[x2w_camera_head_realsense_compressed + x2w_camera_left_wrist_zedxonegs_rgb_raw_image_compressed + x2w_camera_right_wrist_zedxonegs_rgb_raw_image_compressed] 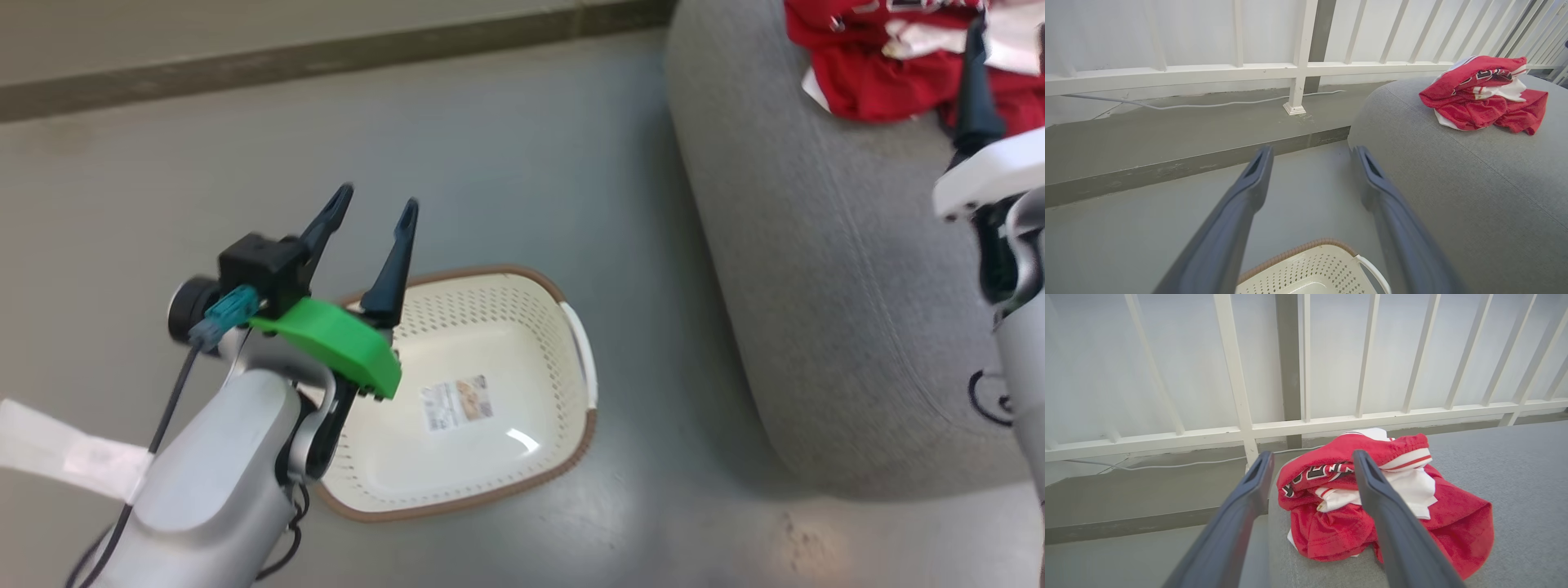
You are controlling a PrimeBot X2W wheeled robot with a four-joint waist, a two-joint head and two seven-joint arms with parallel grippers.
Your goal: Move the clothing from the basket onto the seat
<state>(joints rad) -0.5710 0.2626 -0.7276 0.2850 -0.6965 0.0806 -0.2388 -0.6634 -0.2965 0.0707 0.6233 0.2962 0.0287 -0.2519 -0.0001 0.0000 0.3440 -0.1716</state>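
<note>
Head view: basket [589,425] empty; clothing [873,82] heaped on seat [816,245].
Left wrist view: my left gripper [1311,149] wide, holding nothing, over basket rim.
Right wrist view: my right gripper [1311,454] wide, unladen, facing heap; likely light, limp, so I'd pinch a bunched fold.

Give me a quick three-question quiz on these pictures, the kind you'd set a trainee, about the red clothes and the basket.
1. True or false: the basket holds red clothing.
2. The clothing lies on: A) the floor, B) the seat, C) the basket's rim.
3. Fill in: the left gripper, above the basket's edge, has its fingers ____ (apart or closed).

Key: 1 false, the basket holds nothing but its sticker label; 2 B; 3 apart.
</note>
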